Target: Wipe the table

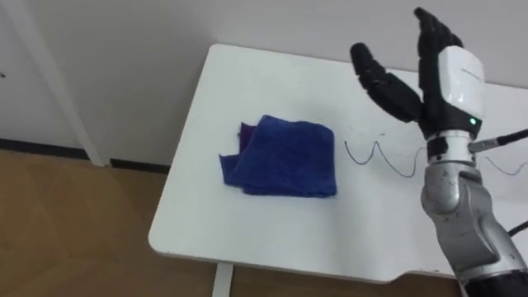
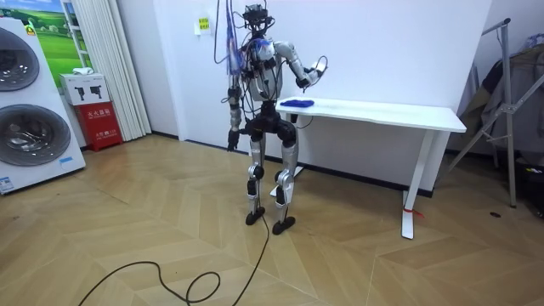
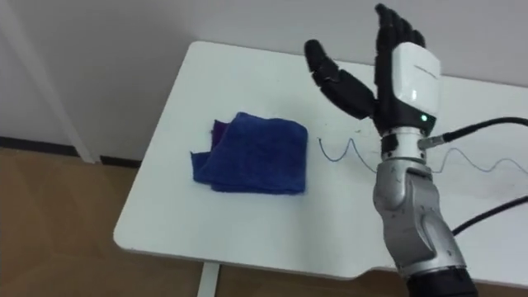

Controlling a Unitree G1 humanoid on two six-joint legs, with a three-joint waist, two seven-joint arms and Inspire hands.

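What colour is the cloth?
Blue cloth, with a purple edge; clearest in the left eye view.

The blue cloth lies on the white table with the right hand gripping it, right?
No. The blue cloth lies on the white table, but the right hand is raised open to its right, not touching it, as the left eye view shows.
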